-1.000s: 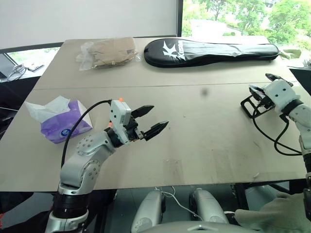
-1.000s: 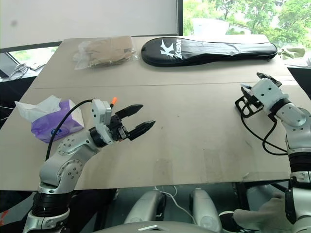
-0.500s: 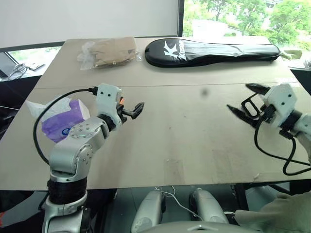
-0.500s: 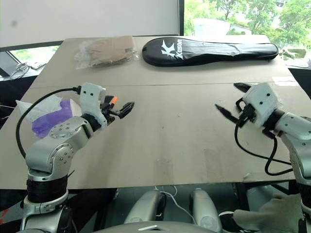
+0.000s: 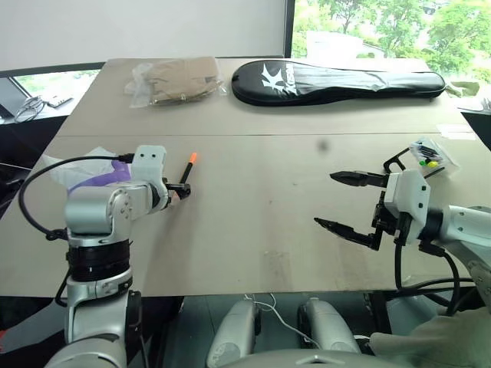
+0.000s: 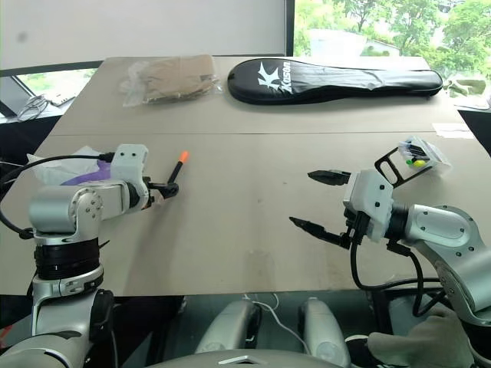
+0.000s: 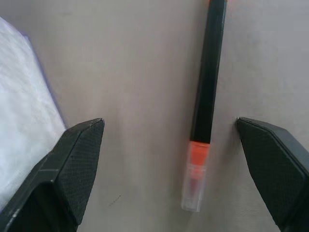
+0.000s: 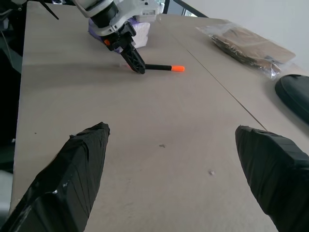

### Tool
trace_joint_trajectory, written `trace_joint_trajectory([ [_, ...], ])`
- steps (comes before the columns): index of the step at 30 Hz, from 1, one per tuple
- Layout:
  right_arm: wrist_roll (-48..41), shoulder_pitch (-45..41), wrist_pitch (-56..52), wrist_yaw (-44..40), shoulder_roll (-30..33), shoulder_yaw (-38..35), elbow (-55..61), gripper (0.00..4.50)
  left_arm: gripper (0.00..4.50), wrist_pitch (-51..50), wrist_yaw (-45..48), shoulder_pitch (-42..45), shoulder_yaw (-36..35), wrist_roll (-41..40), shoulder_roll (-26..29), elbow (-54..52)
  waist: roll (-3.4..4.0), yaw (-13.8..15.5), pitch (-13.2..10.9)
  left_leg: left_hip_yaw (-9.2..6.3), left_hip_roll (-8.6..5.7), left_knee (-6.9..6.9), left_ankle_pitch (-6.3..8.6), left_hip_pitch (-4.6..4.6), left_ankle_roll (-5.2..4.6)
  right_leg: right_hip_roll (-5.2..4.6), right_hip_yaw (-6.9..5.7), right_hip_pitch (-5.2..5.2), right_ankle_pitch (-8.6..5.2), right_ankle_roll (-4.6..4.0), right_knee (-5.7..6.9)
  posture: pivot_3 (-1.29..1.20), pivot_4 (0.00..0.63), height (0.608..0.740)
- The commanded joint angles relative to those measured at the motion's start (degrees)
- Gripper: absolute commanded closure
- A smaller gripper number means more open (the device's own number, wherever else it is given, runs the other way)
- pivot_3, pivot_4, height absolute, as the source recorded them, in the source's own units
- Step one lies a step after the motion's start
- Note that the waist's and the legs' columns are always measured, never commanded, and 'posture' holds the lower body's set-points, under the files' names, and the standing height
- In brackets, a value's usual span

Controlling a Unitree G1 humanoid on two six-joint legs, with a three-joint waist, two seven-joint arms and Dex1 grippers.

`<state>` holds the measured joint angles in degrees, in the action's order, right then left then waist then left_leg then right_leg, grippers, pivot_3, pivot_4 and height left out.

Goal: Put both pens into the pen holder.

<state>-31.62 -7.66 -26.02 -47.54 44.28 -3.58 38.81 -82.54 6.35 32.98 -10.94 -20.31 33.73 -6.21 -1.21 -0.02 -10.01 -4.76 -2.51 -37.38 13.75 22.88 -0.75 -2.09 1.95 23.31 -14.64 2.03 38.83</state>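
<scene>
Black with an orange cap, the pen [image 7: 206, 92] lies near the worktop's [image 5: 268, 230] left edge between the left gripper's [image 7: 181, 159] wide-open jaws, untouched. Right gripper [image 5: 345, 201] gapes empty; pen holder [image 5: 426, 153] sits by the right edge.

The slim black pen with an orange cap [image 5: 187, 171] lay on the beige wooden table [image 5: 261, 215], right of the purple tissue pack [image 5: 92, 175]; the clear plastic pen holder [image 5: 426, 156] stood far right, the long black racket bag [image 5: 337, 80] behind.
</scene>
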Motion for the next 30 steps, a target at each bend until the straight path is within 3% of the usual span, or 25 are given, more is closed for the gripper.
trace_joint_trajectory([
  [1, -1.9, -0.5, 0.1, 0.7, -1.1, -0.8, 1.7, 0.07, 0.00, 4.2, 3.8, 1.1, 3.3, 0.8, 1.4, 2.5, 0.01, 0.4, 0.0, -0.04, 0.00, 0.00, 0.00, 0.00, 0.01, 0.00, 0.00, 0.00, 0.00, 0.00, 0.01, 0.00, 0.150, 0.740],
  [6, -3.5, 0.4, -0.2, 2.3, -2.5, -1.8, 3.1, 0.07, 0.00, 4.8, 6.8, 0.6, 4.7, 1.0, 1.1, 4.0, 0.03, 1.0, 0.0, -0.13, -0.06, 0.02, -0.01, 0.00, 0.02, -0.09, 0.00, -0.06, 0.00, -0.01, -0.01, 0.00, 0.150, 0.740],
  [16, -7.8, -1.1, -1.8, 5.4, -4.2, -2.1, 3.9, 0.00, 4.45, 9.7, 9.8, -1.7, 3.4, 1.3, 0.0, 4.7, 0.06, 1.0, 0.1, -0.21, -0.11, 0.02, -0.01, -0.02, 0.01, -0.14, -0.07, -0.10, 0.00, 0.00, -0.02, 0.00, 0.150, 0.740],
  [20, -9.0, -2.5, -6.1, 9.7, -4.8, -2.0, 2.3, 0.00, 4.45, 15.6, 12.5, -3.1, 1.3, -0.2, -1.4, 1.1, 0.07, 1.0, 0.1, -0.23, -0.14, 0.01, -0.01, -0.02, 0.00, -0.17, -0.10, -0.14, 0.00, 0.00, -0.03, 0.00, 0.150, 0.740],
  [23, -18.8, -6.7, -16.0, 15.9, -7.5, -1.3, -0.3, 0.00, 4.45, 32.7, 24.4, -7.7, -1.7, -6.0, -4.7, -6.4, 0.04, 0.8, 0.1, -0.23, -0.12, 0.01, -0.01, 0.02, 0.01, -0.19, -0.10, -0.13, 0.00, -0.01, -0.08, 0.00, 0.150, 0.740],
  [27, -26.2, -14.2, -25.7, 22.0, -11.6, 0.2, -6.9, 0.00, 4.45, 46.8, 37.3, -16.2, 5.3, -3.6, 1.0, -16.3, -0.04, 0.2, 0.0, -0.14, -0.03, 0.12, -0.02, 0.23, 0.03, -0.16, 0.00, 0.12, 0.01, -0.07, -0.16, 0.00, 0.150, 0.740],
  [30, -30.1, -19.9, -31.2, 24.7, -13.7, 0.4, -12.6, 0.00, 4.45, 54.6, 41.4, -18.7, 8.0, -1.9, 2.3, -17.0, 0.05, -0.5, 0.0, 0.02, -0.01, 0.26, -0.02, 0.17, 0.02, -0.14, 0.16, 0.15, 0.00, -0.08, -0.17, 0.00, 0.150, 0.740],
])
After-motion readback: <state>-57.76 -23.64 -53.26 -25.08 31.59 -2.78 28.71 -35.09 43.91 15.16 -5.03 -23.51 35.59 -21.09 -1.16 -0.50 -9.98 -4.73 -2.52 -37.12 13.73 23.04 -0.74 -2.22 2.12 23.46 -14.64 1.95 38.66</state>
